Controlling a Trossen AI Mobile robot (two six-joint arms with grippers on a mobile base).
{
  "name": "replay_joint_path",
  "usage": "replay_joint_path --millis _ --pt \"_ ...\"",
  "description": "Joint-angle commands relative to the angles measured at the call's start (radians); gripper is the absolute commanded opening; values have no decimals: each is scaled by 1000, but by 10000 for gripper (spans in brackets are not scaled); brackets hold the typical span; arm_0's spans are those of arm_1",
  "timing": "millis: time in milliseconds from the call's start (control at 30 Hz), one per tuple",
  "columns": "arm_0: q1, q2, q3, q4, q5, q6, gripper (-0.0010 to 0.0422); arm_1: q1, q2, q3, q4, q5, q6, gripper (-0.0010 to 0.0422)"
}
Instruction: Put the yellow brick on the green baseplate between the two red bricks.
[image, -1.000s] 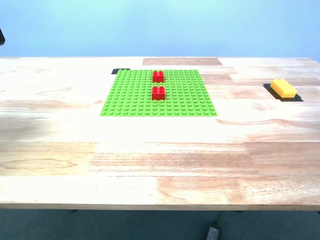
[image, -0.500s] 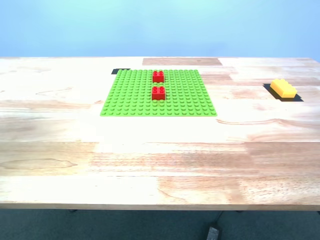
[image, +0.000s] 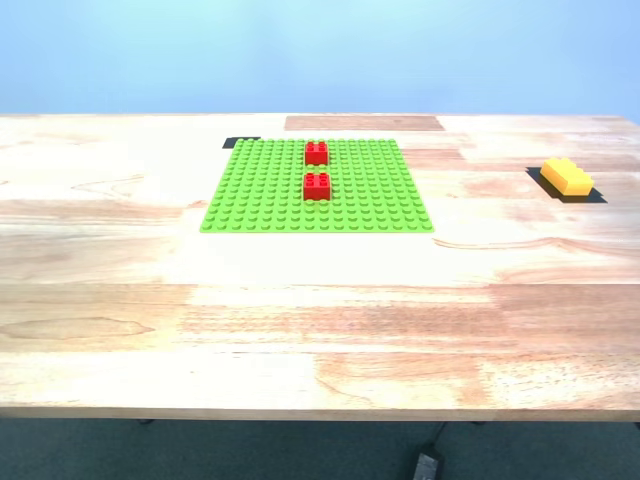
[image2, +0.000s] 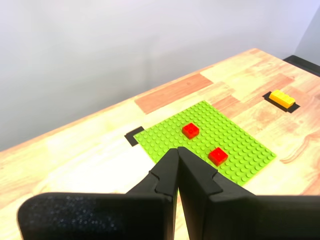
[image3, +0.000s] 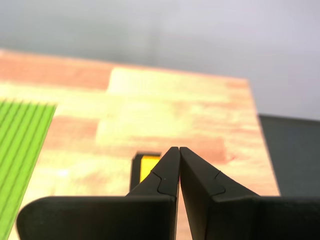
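Both pincers closed and empty above the counter.

First pincer pressed together over the green baseplate; on it, near red brick, then a stud gap, then far red brick. Second pincer together just before the yellow brick, lying well off the plate toward the exterior view's right on a dark patch.

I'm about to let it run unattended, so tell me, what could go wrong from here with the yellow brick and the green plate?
My second gripper is shut above the yellow brick; lowered like that it would likely shove the brick rather than grasp it. The gap between the two red bricks on the green baseplate looks narrow, so the long brick may knock one or sit crooked.
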Motion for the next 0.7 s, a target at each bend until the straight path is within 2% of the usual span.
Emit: replay_joint_path --millis 33,200,333,400,700 --pt "0 12 8 5 0 0 0 -9 58 74 -83 -107 -22 0" --pt "0 19 -1 27 0 0 0 -28 154 177 -223 -99 8 3" --pt "0 18 -5 16 0 1 0 -51 221 228 -300 -102 8 35" --pt "0 18 -4 17 2 0 0 -56 240 233 -300 -102 8 67" --pt "0 18 -6 -8 3 0 0 -99 347 192 -250 -124 -47 267"
